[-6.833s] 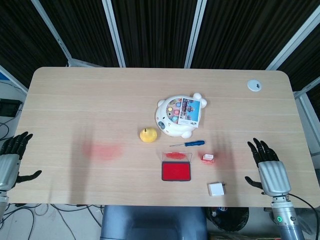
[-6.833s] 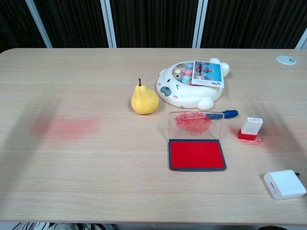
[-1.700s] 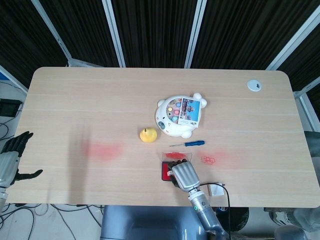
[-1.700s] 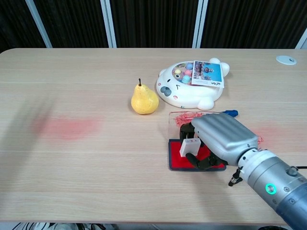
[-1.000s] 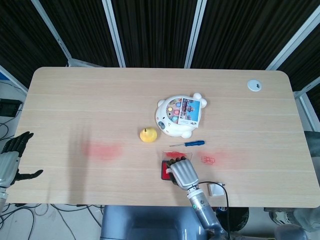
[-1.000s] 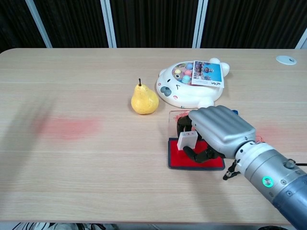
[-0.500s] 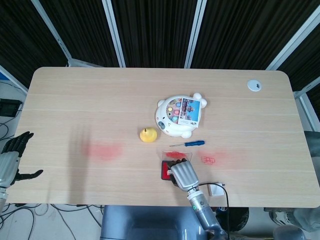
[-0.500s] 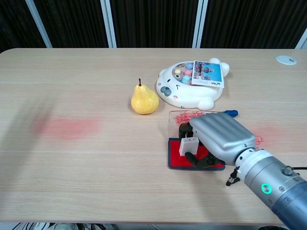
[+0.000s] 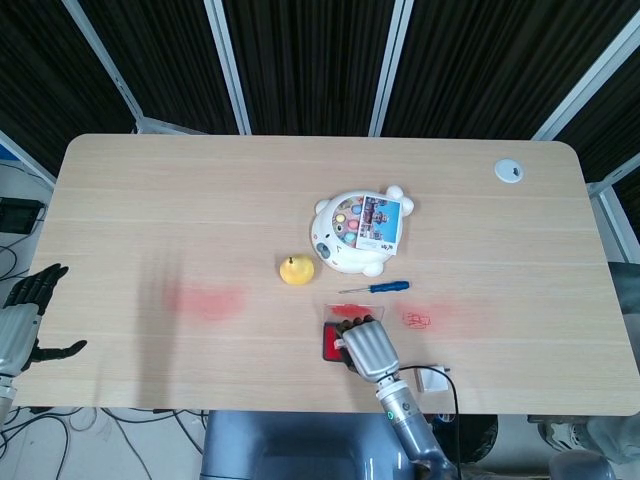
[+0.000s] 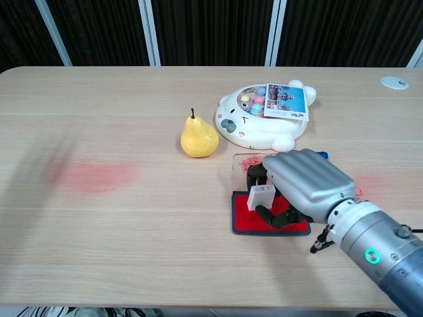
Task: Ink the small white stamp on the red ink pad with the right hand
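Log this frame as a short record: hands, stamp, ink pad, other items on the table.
right hand: over the ink pad, holds the stamp
left hand: off the table's left edge, fingers spread, holds nothing
stamp: small, white, in the right hand, on or just over the red pad; contact cannot be told
ink pad: red, lid open and upright, near the front edge of the table
other items: pear, white animal-shaped toy, blue screwdriver behind the pad
marks: red smears on the table, left and right of the pad
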`<state>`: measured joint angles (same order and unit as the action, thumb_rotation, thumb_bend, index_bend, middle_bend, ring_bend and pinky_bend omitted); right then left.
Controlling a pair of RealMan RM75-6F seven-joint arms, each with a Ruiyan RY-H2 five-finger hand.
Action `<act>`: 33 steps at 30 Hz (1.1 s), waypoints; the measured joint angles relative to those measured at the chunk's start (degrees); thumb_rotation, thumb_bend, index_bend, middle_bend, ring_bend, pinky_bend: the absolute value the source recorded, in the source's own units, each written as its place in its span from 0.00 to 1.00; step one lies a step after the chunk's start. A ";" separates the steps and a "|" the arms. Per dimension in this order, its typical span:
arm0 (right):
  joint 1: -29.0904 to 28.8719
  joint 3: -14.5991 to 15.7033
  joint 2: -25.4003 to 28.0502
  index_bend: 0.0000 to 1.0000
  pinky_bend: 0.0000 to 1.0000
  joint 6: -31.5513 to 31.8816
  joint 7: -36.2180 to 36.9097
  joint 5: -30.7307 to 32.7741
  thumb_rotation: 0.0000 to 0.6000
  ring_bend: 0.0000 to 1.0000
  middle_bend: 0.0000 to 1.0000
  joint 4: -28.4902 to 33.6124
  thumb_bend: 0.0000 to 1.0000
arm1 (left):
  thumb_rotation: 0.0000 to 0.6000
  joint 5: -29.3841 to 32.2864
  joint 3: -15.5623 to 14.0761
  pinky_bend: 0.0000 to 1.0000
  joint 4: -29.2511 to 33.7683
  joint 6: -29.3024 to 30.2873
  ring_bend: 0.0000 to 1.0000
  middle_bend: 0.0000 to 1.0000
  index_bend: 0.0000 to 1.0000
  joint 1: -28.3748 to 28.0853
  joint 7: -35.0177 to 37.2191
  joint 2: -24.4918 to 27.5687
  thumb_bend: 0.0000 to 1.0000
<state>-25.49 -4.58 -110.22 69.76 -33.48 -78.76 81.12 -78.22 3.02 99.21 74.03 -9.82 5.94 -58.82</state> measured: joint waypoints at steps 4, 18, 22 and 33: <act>-0.04 -0.80 2.75 0.76 0.47 1.20 0.35 -1.11 1.00 0.51 0.64 2.79 0.62 | 1.00 -0.05 0.00 0.00 -0.03 0.17 0.00 0.00 0.00 0.05 -0.13 -0.07 0.00; 2.79 -0.75 12.16 0.76 0.47 3.17 5.62 -0.49 1.00 0.51 0.63 3.02 0.60 | 1.00 -0.48 -0.29 0.00 0.33 0.89 0.00 0.00 0.00 0.36 -1.33 -0.61 0.00; 3.40 -0.66 12.50 0.76 0.47 2.60 8.03 0.61 1.00 0.50 0.62 0.47 0.56 | 1.00 -0.24 -0.30 0.00 0.58 0.85 0.00 0.00 0.00 0.42 -1.32 -0.66 0.00; 3.20 -0.76 8.93 0.76 0.47 0.63 12.49 1.35 1.00 0.47 0.59 -6.14 0.52 | 1.00 0.21 -0.28 0.00 1.09 0.50 0.00 0.00 0.00 0.52 -0.36 -0.47 0.00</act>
<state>-22.29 -5.34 -101.29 70.40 -20.99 -77.41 74.98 -78.01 2.74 100.30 74.53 -9.30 5.59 -59.29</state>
